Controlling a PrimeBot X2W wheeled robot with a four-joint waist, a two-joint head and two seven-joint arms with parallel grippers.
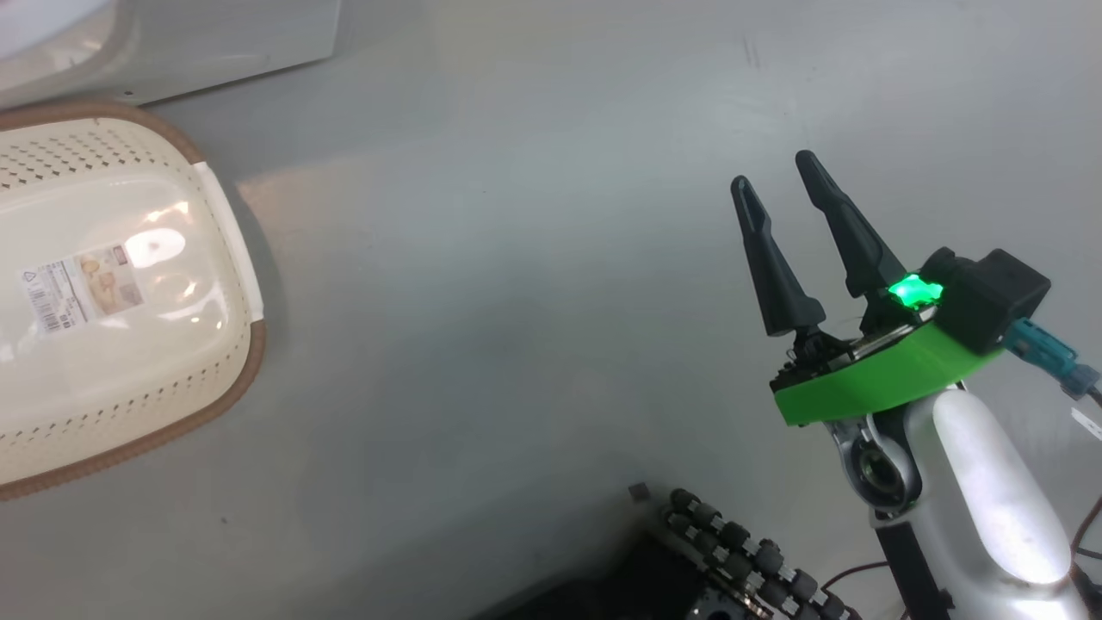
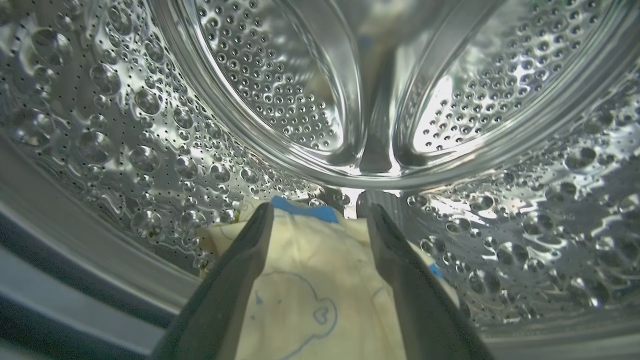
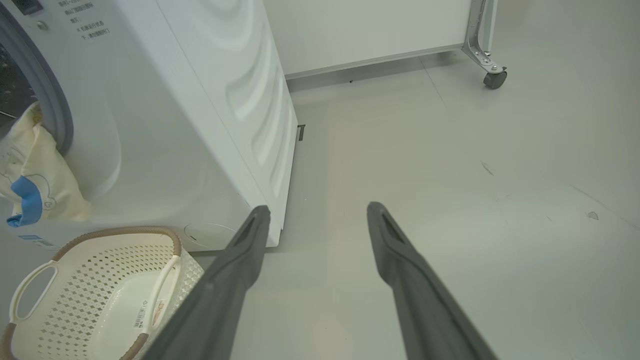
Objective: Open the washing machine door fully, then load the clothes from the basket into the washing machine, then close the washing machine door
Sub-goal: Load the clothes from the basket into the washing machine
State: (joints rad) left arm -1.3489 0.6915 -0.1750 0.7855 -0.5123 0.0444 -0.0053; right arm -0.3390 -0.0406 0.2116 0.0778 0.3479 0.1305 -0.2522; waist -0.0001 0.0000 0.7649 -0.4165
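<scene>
- Your L fingers [image 2: 252, 240] reach deep inside the steel drum [image 2: 140, 150], spread wide apart w/ nothing pinched btwn them.
- The clothes [image 2: 305, 280]: a pale yellow piece w/ a blue bear outline lies on the drum bottom, under and btwn those fingers. A bright blue patch [image 2: 305, 211] peeks out at its far edge, near the tips.
- You can't tell from the L wrist view whether the fingers touch the cloth.
- Your R fingers [image 1: 762, 250] hang over the grey floor [image 1: 516, 301], also wide open and holding nothing. A green light [image 1: 913, 291] glows at their base.
- R wrist view: the white washing machine [image 3: 175, 125] stands left of the R fingers [image 3: 247, 240], its front opening ringed by a grey gasket [image 3: 52, 107].
- The same garment [image 3: 42, 170], pale yellow w/ a blue patch [image 3: 25, 200], droops out of that opening, over the gasket and down the machine's front.
- The basket [image 3: 85, 280] sits on the floor just in front of the machine, below the drooping garment. It's cream w/ a brown rim, white handles and a barcode sticker on its bottom. In the head view it lies at far left [image 1: 250, 362], well apart from the R fingers.
- Far back, a caster [image 3: 495, 79] carries a white cabinet.
</scene>
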